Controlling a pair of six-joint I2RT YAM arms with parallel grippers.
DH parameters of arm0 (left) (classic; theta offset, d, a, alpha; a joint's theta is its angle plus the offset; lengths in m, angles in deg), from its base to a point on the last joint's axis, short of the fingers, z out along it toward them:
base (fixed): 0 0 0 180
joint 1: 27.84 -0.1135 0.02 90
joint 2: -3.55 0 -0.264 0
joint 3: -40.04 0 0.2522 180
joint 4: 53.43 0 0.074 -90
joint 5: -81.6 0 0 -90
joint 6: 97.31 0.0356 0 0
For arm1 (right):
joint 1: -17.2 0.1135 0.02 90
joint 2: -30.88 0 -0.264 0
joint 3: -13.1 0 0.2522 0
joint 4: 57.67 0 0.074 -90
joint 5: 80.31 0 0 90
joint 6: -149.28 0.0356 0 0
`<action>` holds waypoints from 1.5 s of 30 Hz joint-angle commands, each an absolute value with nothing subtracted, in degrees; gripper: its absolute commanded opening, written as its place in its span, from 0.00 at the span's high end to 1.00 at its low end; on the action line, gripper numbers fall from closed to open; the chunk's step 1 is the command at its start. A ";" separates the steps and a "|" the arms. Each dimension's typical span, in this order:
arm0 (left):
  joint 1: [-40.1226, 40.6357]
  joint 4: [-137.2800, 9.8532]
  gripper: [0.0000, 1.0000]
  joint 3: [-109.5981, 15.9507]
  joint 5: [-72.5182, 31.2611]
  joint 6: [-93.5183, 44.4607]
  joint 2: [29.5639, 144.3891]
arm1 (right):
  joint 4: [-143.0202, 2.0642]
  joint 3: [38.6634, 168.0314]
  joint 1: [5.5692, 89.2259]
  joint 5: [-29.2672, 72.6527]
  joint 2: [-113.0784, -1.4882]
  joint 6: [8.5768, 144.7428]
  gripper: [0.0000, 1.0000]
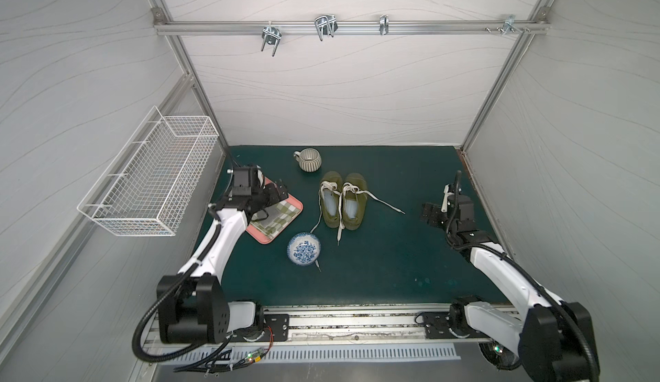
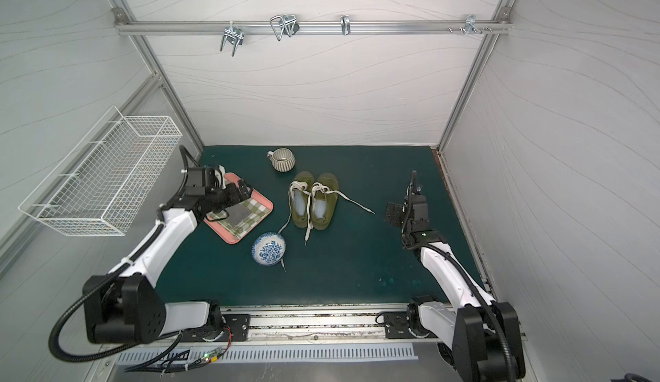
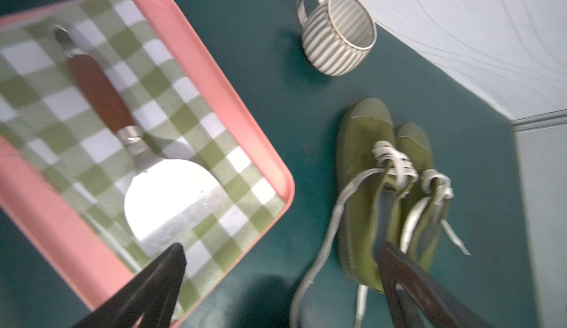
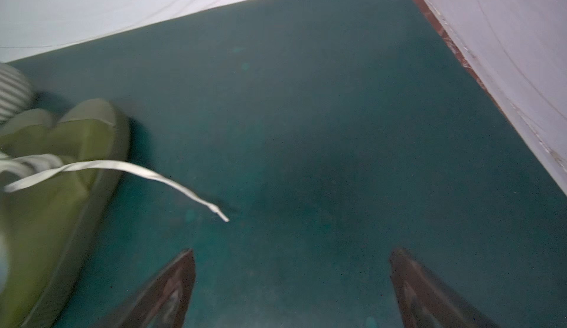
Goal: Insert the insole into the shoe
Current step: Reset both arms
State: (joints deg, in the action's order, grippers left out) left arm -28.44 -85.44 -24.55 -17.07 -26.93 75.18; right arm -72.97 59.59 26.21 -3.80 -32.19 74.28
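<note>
Two olive green shoes stand side by side mid-mat, the left shoe (image 1: 328, 216) and the right shoe (image 1: 359, 198); both also show in the left wrist view (image 3: 362, 164). A pale insole lies inside each, one (image 1: 331, 203) and the other (image 1: 351, 210). White laces trail loose, one end (image 4: 147, 173) on the mat. My left gripper (image 1: 279, 188) (image 3: 283, 245) hangs open and empty over the pink tray's edge, left of the shoes. My right gripper (image 1: 430, 214) (image 4: 293, 249) is open and empty over bare mat, right of the shoes.
A pink tray (image 1: 265, 240) holds a checked cloth and a metal spatula (image 3: 171, 194). A striped mug (image 1: 309, 159) stands behind the shoes. A blue-patterned bowl (image 1: 304, 248) sits in front of them. A wire basket (image 1: 150, 176) hangs on the left wall.
</note>
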 commanded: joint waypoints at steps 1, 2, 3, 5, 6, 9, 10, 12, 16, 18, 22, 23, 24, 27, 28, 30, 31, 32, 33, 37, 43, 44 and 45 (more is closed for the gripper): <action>-28.28 -63.51 0.01 -17.18 -9.26 -18.94 71.80 | -65.91 60.09 22.20 -5.23 -36.92 74.45 0.01; -28.28 -63.55 0.01 -16.96 -8.63 -18.26 72.07 | -63.51 59.46 21.23 -4.48 -38.24 74.55 0.01; -28.28 -64.64 0.01 -17.25 -7.97 -17.34 72.97 | -61.12 58.69 20.72 -4.48 -39.29 74.22 0.01; -28.28 -65.67 0.01 -17.00 -5.57 -15.11 75.05 | -57.94 58.32 20.51 -4.81 -41.08 73.61 0.01; -28.28 -64.18 0.01 -15.78 -3.68 -14.38 75.71 | -57.01 58.36 20.48 -4.85 -42.13 73.46 0.01; -28.28 -52.22 0.01 -7.31 -0.67 -13.49 74.09 | -52.87 57.37 20.61 -3.91 -43.96 72.71 0.01; -28.29 -48.19 0.01 -4.49 0.22 -13.21 73.40 | -51.34 56.53 20.62 -3.93 -44.06 72.59 0.01; -28.28 -38.96 0.01 0.55 2.77 -12.87 73.30 | -46.10 54.19 20.58 -3.93 -44.42 71.82 0.01; -28.28 -27.79 0.01 4.13 2.69 -10.62 78.88 | -38.16 51.25 20.65 -3.80 -46.61 68.90 0.01; -28.28 -24.14 0.01 4.20 2.72 -9.94 82.40 | -33.98 49.97 20.70 -3.30 -47.55 67.41 0.01; -28.28 -21.70 0.01 3.03 4.34 -10.68 88.13 | -25.92 47.72 21.03 -3.05 -49.90 65.06 0.01; -28.12 -20.54 0.01 2.80 3.52 -10.11 90.04 | -24.86 47.56 21.06 -2.56 -50.83 64.91 0.01; -27.74 -20.23 0.01 2.24 3.58 -9.40 91.61 | -23.48 47.24 21.18 -2.12 -51.86 64.50 0.01; -27.31 -21.33 0.01 1.72 4.19 -9.31 91.78 | -16.41 45.62 21.40 -1.78 -56.00 63.40 0.01; -27.32 -21.21 0.01 1.70 4.10 -9.35 91.73 | -15.28 45.30 21.34 -2.04 -56.97 63.55 0.01; -27.29 -20.61 0.01 1.77 4.09 -9.26 91.99 | -10.96 44.57 21.46 -2.91 -59.28 63.61 0.01; -27.33 -21.02 0.01 1.73 3.92 -9.27 91.89 | -12.12 44.98 21.60 -2.96 -58.94 63.54 0.01; -27.33 -21.01 0.01 1.68 4.01 -9.24 91.93 | -15.03 45.73 21.66 -2.79 -58.24 63.74 0.01; -27.40 -20.71 0.01 1.76 4.05 -9.28 91.94 | -16.49 46.37 21.75 -2.71 -58.08 63.77 0.01; -27.40 -20.88 0.01 1.76 4.06 -9.25 91.97 | -16.09 46.74 22.03 -2.80 -58.72 63.29 0.01; -28.37 -22.69 0.01 0.57 0.27 -9.11 92.47 | -16.84 47.20 22.08 -2.86 -58.76 63.15 0.01; -28.37 -22.40 0.01 0.89 0.17 -9.14 92.22 | -17.21 47.37 22.18 -2.99 -58.72 63.10 0.01; -28.28 -22.16 0.01 1.28 0.01 -8.85 91.72 | -17.50 47.58 22.28 -3.16 -58.74 63.08 0.01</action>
